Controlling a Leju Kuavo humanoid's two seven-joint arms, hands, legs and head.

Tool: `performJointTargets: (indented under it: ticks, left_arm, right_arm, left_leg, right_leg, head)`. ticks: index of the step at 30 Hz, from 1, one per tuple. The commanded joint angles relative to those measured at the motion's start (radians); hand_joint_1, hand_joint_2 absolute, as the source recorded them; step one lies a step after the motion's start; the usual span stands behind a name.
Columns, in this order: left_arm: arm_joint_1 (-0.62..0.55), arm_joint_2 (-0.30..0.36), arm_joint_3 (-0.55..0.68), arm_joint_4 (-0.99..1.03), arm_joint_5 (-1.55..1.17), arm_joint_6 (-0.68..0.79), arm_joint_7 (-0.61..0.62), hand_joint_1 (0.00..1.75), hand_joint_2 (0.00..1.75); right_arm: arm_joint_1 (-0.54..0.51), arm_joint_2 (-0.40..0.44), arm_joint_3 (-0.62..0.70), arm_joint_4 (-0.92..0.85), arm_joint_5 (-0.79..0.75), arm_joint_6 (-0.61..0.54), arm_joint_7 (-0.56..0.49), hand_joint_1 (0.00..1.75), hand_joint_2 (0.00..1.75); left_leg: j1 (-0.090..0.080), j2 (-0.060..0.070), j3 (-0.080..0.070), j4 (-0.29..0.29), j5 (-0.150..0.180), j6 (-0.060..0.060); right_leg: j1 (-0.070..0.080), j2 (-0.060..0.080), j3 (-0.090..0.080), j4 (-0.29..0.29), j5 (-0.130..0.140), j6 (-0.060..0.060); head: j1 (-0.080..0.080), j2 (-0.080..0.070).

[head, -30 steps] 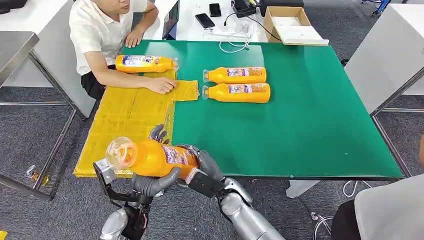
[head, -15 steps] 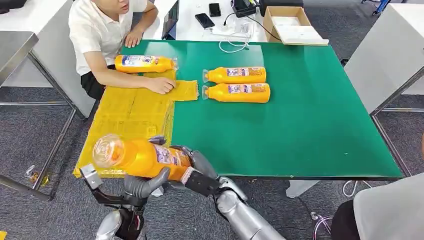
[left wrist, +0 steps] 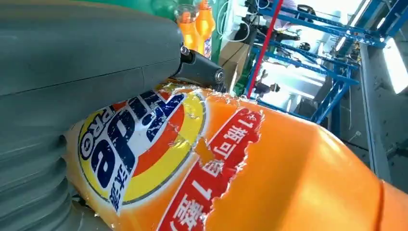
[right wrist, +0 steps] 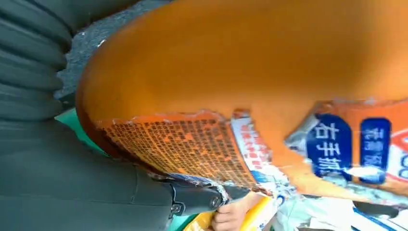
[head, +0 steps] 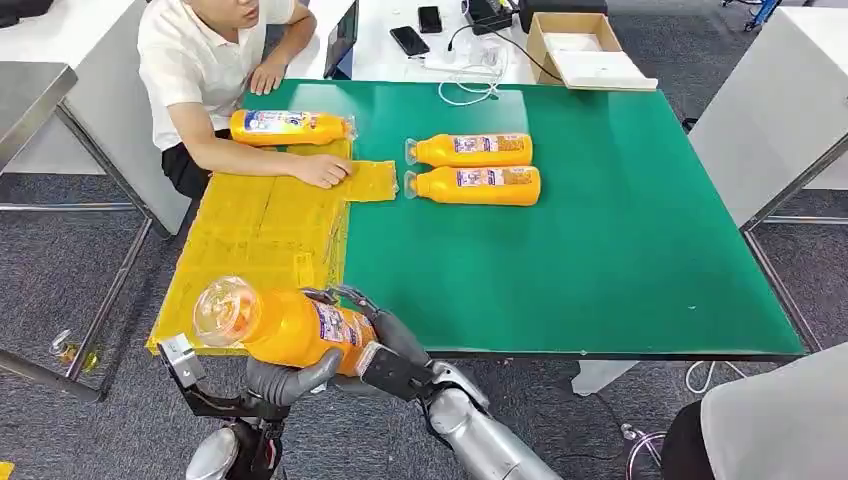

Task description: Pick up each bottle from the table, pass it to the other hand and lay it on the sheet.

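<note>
The orange bottle (head: 290, 325) hangs just off the table's near-left corner, long axis running left-right with the cap pointing left – left hand (head: 290, 372) cradles it from below, right hand (head: 385, 340) wraps the base, yellow sheet (head: 255, 235) straight ahead.

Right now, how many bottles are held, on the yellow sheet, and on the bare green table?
Held by both hands: 1, held bottle, in left hand and right hand
On yellow sheet: 1, sheet bottle
On green table: 2, rear bottle, front bottle
Total: 4
</note>
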Motion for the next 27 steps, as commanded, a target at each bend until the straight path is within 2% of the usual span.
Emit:
performJointTargets:
  ticks: [1,3,7,11,14,18,20,27]
  left_arm:
    - [-0.057,-0.004,-0.010,0.027,0.094,-0.066,0.052,1.75,1.75]
    - [-0.056,-0.003,0.013,0.018,0.127,-0.066,0.067,1.75,1.75]
    - [-0.047,0.001,0.095,-0.010,0.062,0.048,0.052,1.75,1.75]
    - [-0.069,0.015,0.183,0.016,-0.115,0.197,0.006,1.75,1.75]
    - [-0.057,0.015,0.230,0.017,-0.157,0.250,-0.006,1.75,1.75]
    - [-0.070,0.013,0.262,0.019,-0.154,0.260,-0.007,1.75,1.75]
    - [-0.082,0.004,0.282,0.022,-0.079,0.235,0.036,1.75,1.75]
    - [-0.087,-0.006,0.296,0.030,0.004,0.206,0.075,1.75,1.75]
  right_arm:
    - [0.020,-0.003,0.068,-0.002,0.009,-0.001,-0.048,0.00,0.00]
    - [0.028,0.000,0.067,0.001,0.010,-0.010,-0.050,0.00,0.00]
    - [0.078,-0.005,0.057,-0.040,0.021,-0.069,-0.055,0.00,0.00]
    - [0.181,-0.042,0.029,-0.168,0.022,-0.126,-0.056,0.00,0.00]
    - [0.243,-0.062,0.011,-0.269,0.019,-0.151,-0.049,0.00,0.00]
    - [0.254,-0.070,0.014,-0.288,0.035,-0.166,-0.035,0.00,0.00]
    - [0.250,-0.063,0.009,-0.259,0.031,-0.163,-0.033,0.00,0.00]
    - [0.246,-0.059,0.004,-0.240,0.026,-0.161,-0.034,0.00,0.00]
  left_leg:
    - [0.001,-0.001,0.002,0.000,-0.001,-0.001]
    - [0.001,0.000,0.004,0.000,-0.002,-0.001]
    - [0.001,0.000,0.003,0.000,-0.001,-0.001]
    - [0.001,-0.001,0.005,-0.001,-0.001,-0.002]
    - [0.001,-0.001,0.004,-0.002,-0.001,-0.001]
    - [0.000,0.001,0.003,-0.001,-0.001,-0.002]
    - [0.000,0.000,0.001,-0.001,-0.001,-0.001]
    - [0.000,0.001,0.001,-0.001,0.000,-0.001]
  right_leg:
    - [0.001,-0.001,0.002,0.000,-0.001,-0.002]
    - [0.001,-0.001,0.004,0.000,-0.002,-0.002]
    - [0.001,-0.002,0.003,0.000,-0.002,-0.002]
    - [0.001,-0.003,0.005,-0.001,-0.002,-0.003]
    - [0.001,-0.003,0.005,-0.001,-0.002,-0.002]
    - [0.000,-0.001,0.003,0.000,-0.002,-0.002]
    - [0.000,-0.002,0.001,0.000,-0.001,-0.002]
    - [0.000,-0.001,0.000,0.000,-0.001,-0.002]
  head:
    - [0.000,0.000]
    - [0.001,0.000]
    - [0.000,0.000]
    - [0.000,0.000]
    - [0.000,0.000]
    - [0.000,0.000]
    - [0.000,0.000]
    - [0.001,0.000]
